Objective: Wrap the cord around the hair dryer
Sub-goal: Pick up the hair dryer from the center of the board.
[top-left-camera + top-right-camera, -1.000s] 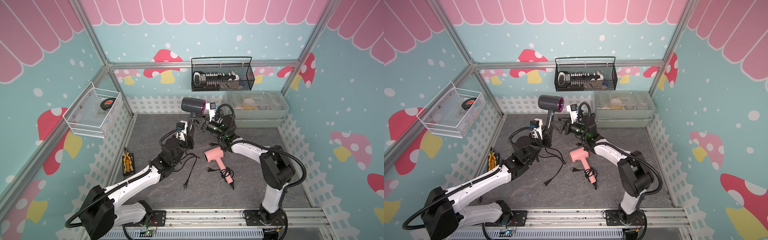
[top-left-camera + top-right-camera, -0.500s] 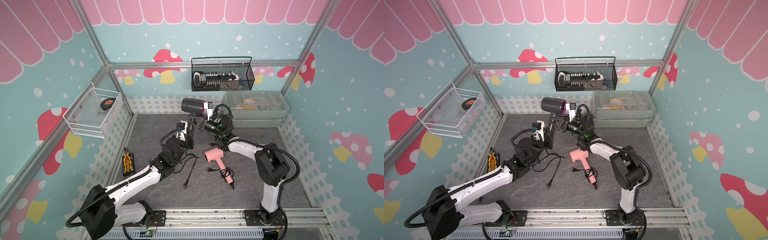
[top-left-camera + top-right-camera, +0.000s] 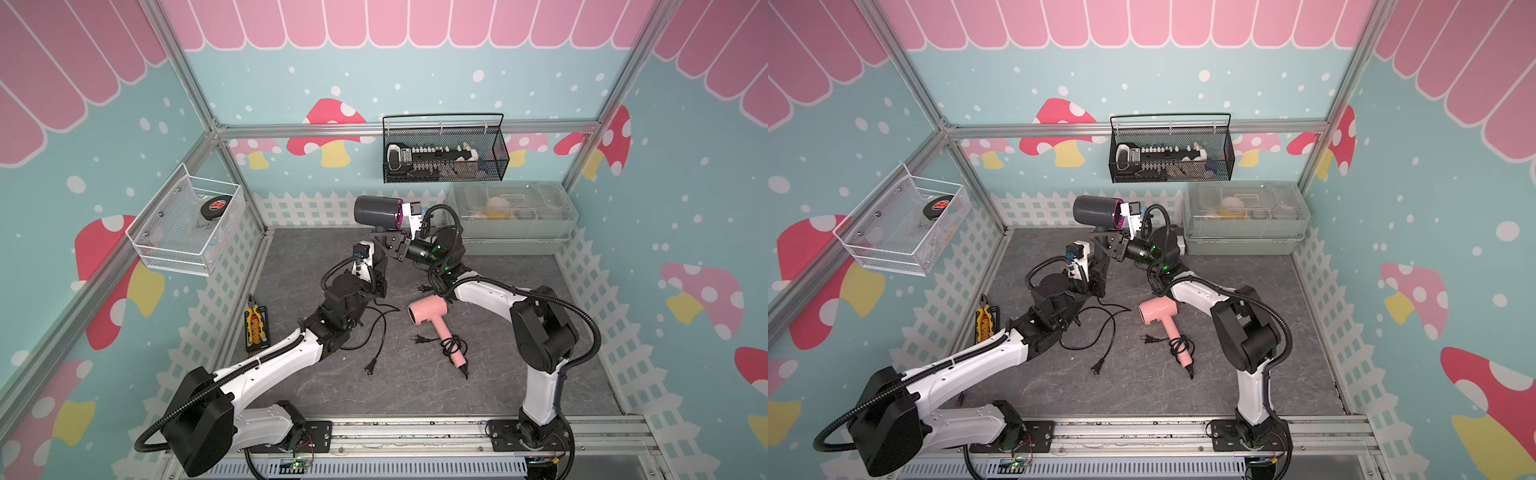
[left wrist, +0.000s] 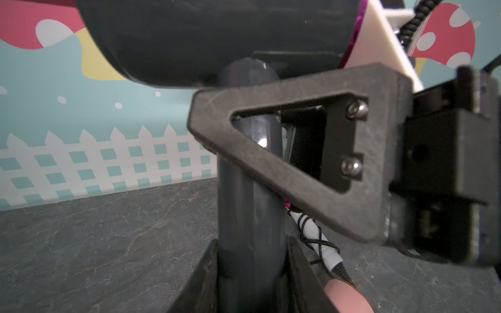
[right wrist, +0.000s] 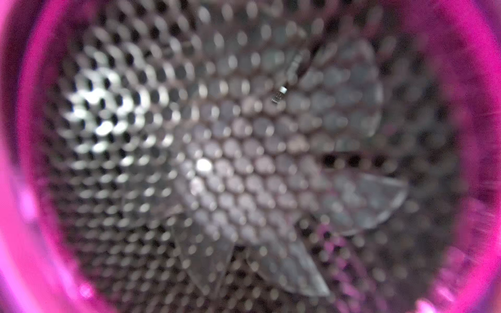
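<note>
The grey hair dryer is held upright in the air, behind the pink hair dryer that lies on the dark mat. Its barrel lies level and its handle points down.

The left gripper has the bottom of that handle clamped tight between its two fingers, as the left wrist view shows. The right gripper reaches in higher up, just under the barrel. One of its triangular fingers crosses in front of the handle; the other is hidden behind it, so the jaws straddle the handle, but I cannot tell whether they press on it. The right wrist view is filled by the blurred mesh and magenta ring of the grey hair dryer's rear end, very close to the lens.

The black cord runs down from near the left arm and lies in loose loops on the mat, just to the left of the pink hair dryer. Its plug rests flat on the mat, left of and nearer the robot's bases than the pink hair dryer. No turn of the cord shows around the grey handle.
</note>
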